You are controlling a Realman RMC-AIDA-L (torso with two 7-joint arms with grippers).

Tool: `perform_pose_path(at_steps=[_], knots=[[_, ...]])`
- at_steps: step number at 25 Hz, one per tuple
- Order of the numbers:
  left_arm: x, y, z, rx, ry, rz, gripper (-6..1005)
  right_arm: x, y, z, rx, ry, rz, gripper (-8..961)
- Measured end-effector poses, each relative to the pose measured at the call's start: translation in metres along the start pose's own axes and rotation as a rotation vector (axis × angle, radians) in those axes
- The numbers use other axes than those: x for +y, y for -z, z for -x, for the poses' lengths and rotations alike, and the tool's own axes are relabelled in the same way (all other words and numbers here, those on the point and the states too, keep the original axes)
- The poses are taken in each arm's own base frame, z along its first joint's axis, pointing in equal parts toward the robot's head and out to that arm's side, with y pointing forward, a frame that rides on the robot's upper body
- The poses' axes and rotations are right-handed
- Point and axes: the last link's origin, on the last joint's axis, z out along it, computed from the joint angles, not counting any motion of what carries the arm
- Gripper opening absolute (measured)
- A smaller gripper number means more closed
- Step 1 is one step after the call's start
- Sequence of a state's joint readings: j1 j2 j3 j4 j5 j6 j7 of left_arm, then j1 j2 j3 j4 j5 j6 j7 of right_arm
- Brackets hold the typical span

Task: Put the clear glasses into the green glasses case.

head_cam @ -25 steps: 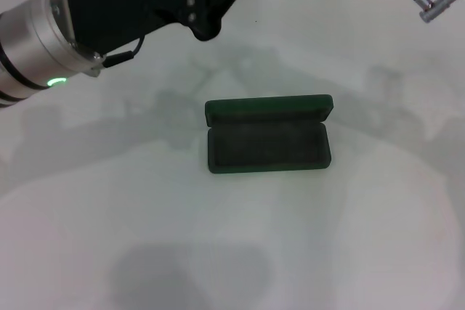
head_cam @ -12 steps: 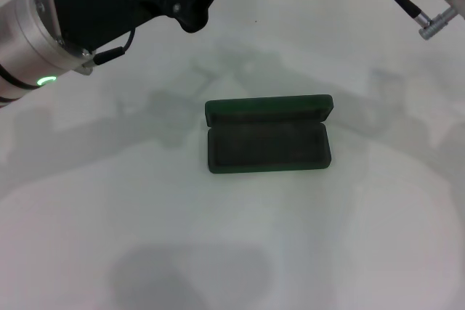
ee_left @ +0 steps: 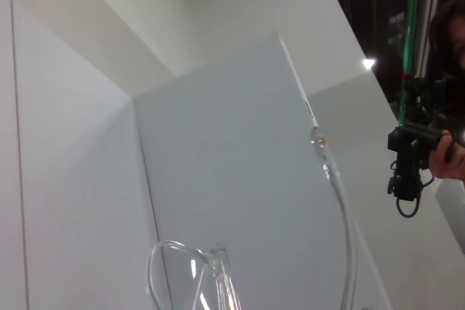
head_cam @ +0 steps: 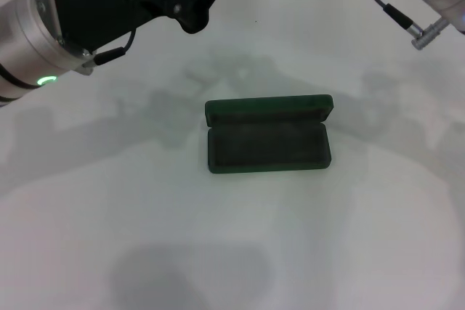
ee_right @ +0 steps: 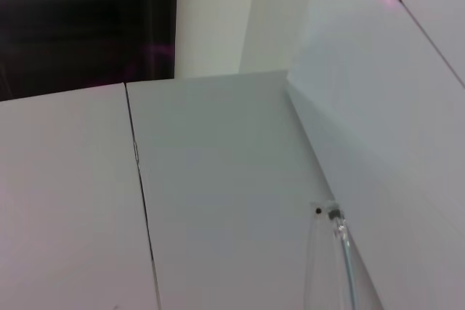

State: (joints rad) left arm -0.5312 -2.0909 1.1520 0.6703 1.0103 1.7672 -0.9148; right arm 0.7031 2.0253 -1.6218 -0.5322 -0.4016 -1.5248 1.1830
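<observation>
Head view: both arms raised above open green glasses case [head_cam: 269,143]; gripper states cannot tell.

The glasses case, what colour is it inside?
Black, unlike its outside. The green glasses case lies open on the table, best seen in the head view.

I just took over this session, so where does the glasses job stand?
Not done yet: the dark green hard clamshell case lies open on the white table, its inside bare. In hand: the transparent colourless plastic glasses show up close in both wrist views, lifted above the table; neither gripper's grasp is visible. Left: lower them into the case.
</observation>
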Motion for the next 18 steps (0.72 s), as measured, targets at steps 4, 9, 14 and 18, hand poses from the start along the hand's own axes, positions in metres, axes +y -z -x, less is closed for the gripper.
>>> perform_pose_path(at_steps=[4, 9, 14, 18], knots=[[0.000, -0.001, 0.000, -0.002, 0.001, 0.004, 23, 0.001, -0.001, -0.002, 0.010, -0.005, 0.006, 89], [0.001, 0.001, 0.001, -0.005, 0.005, 0.001, 22, 0.000, 0.004, 0.000, -0.001, 0.018, -0.011, 89], [0.002, 0.007, 0.001, -0.013, 0.009, -0.013, 22, -0.008, 0.017, 0.012, -0.038, 0.047, -0.065, 89], [0.003, 0.009, 0.000, -0.014, 0.019, -0.013, 23, -0.010, 0.024, 0.017, -0.036, 0.061, -0.080, 90]])
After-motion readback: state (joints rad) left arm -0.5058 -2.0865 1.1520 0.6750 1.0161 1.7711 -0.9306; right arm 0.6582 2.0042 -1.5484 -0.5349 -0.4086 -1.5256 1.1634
